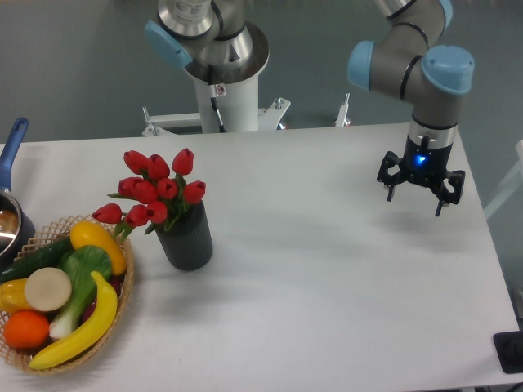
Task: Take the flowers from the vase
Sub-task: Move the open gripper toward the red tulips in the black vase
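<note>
A bunch of red tulip flowers (154, 189) with short green stems stands in a small dark grey ribbed vase (188, 238) on the left half of the white table (327, 278). The flowers lean to the left over the vase's mouth. My gripper (419, 194) hangs above the table's right side, far to the right of the vase. Its two fingers point down, spread apart, with nothing between them.
A wicker basket (122, 314) of toy fruit and vegetables sits at the front left, close to the vase. A pot with a blue handle (13, 147) is at the left edge. The arm's white base (225, 90) stands behind the table.
</note>
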